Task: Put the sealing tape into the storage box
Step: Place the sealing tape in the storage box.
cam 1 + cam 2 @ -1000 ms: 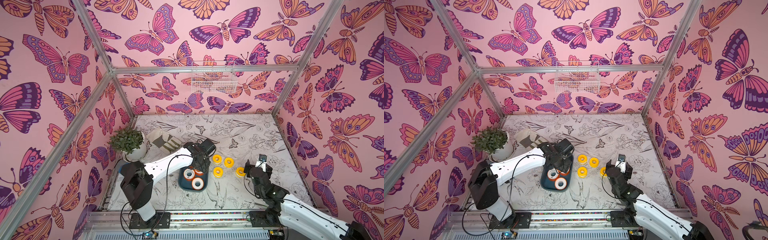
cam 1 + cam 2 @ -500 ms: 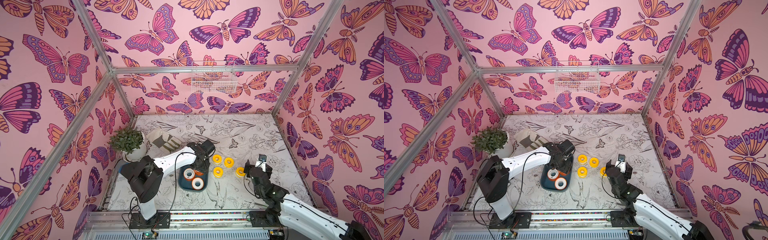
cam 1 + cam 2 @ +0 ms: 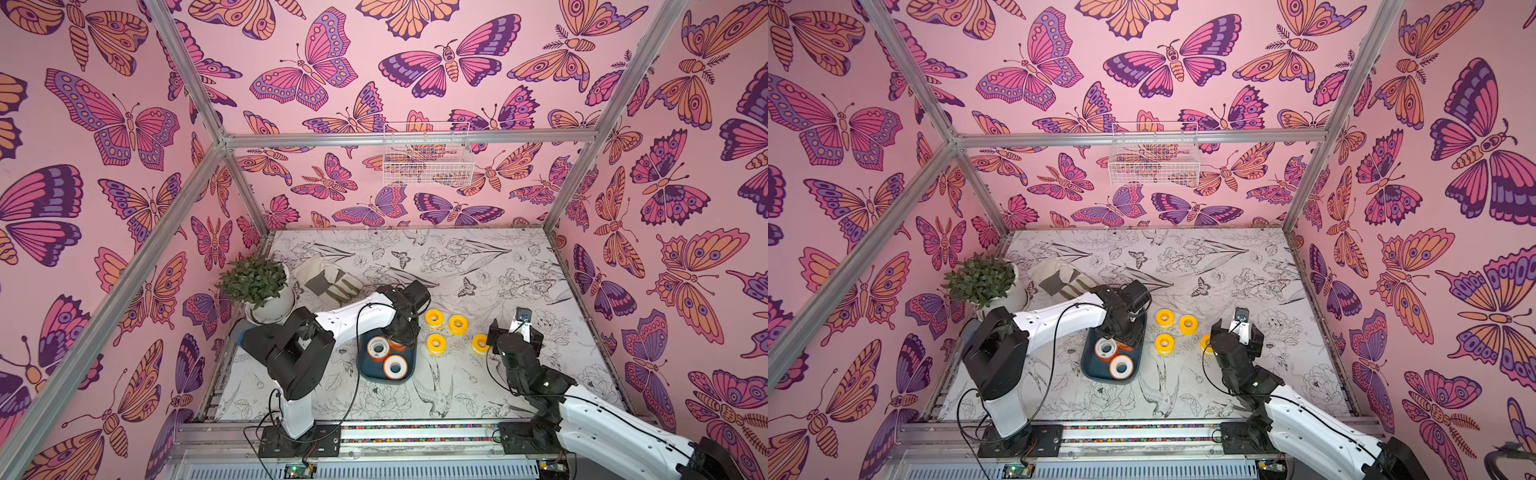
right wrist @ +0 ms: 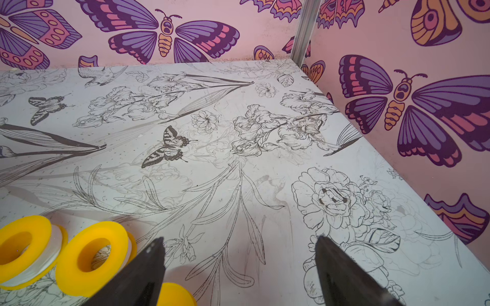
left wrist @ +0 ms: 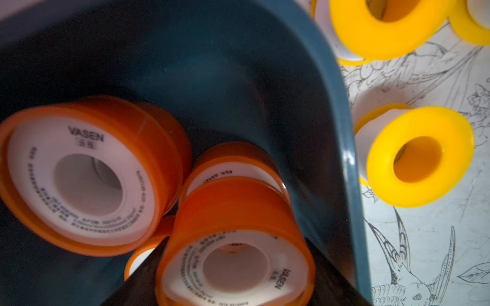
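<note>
Orange tape roll clamped in left pincer, inside blue box; right pincer wide open, empty, w/ yellow roll just beside.

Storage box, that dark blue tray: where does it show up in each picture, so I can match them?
Top views: the storage box sits low, near the centre in both, just left of the yellow spools.
Left wrist: the storage box fills most of the picture, close up.
Right wrist: not in it.
Shared landmark: the yellow spools, seen in every view.
</note>
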Robot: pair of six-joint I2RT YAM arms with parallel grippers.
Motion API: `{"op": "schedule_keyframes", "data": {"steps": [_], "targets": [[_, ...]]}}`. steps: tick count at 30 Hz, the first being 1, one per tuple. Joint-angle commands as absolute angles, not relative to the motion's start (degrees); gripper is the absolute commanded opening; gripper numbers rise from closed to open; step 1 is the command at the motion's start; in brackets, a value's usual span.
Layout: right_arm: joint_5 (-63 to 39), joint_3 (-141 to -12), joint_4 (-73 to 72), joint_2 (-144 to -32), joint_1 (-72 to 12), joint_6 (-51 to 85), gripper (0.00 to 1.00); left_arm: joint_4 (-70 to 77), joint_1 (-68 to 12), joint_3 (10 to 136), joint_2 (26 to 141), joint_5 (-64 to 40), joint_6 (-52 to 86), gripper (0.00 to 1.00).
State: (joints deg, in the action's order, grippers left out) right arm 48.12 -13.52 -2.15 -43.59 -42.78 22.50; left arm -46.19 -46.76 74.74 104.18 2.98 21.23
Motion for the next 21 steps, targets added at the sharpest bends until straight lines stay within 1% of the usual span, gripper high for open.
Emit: {"op": "schedule_keyframes", "data": {"steps": [1, 4, 6, 9, 15, 21], "targets": [[47.97, -15.20, -2.03, -44.20, -42.40, 22.65, 0.91, -45.64, -46.32, 75.34, 104.96, 3.68, 20.63, 0.74], [47.87, -15.27, -1.96, -44.30, -42.37, 22.73, 0.91, -45.55, -46.32, 75.59, 104.70, 3.70, 20.65, 0.78], [47.90, -15.22, -1.92, -44.14, -42.43, 22.76, 0.92, -45.55, -46.32, 75.65, 104.69, 3.78, 20.52, 0.83], [47.99, -15.21, -1.76, -43.95, -42.37, 22.77, 0.92, -45.56, -46.32, 75.43, 104.21, 4.02, 20.57, 0.86], [47.99, -15.21, -1.78, -44.02, -42.43, 22.85, 0.92, -45.54, -46.57, 74.50, 101.40, 2.56, 21.26, 0.85], [47.92, -15.20, -1.83, -44.03, -42.37, 22.82, 0.92, -45.70, -47.02, 73.01, 97.50, 0.78, 21.71, 0.80]]}}
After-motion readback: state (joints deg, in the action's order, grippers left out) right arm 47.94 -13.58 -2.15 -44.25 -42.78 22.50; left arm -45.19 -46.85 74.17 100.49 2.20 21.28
